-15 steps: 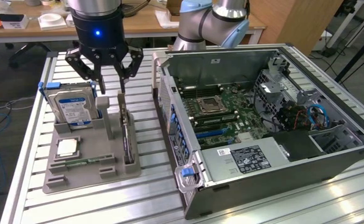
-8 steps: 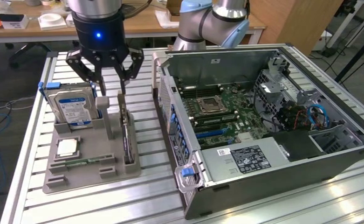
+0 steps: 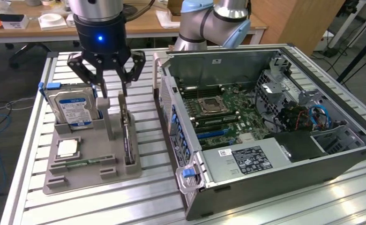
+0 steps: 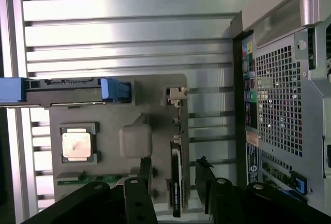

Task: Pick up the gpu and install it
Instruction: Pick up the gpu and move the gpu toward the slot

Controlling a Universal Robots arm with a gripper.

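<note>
Gripper (image 3: 112,93): upper left of the exterior view, pointing down over the grey holder tray (image 3: 117,171). Fingers spread wide, nothing pinched. In the wrist view, one finger (image 4: 146,166) stands on each side of the card, clear of it.

Gpu (image 3: 128,140): thin card standing on edge in the slot along the tray's right side in the exterior view, just below the fingertips and not lifted. Seen edge-on from the wrist (image 4: 177,182).

Hard drive (image 3: 73,110): upright in the tray's far left corner, blue-white label facing out.

Processor (image 3: 67,148): flat in a square pocket, lower left of the tray.

Memory stick (image 3: 83,164): flat, just below the processor.

Computer case (image 3: 332,154): right half of the exterior view, side open, motherboard (image 3: 233,105) exposed.

Slatted metal table (image 3: 108,206): bears tray and case.
</note>
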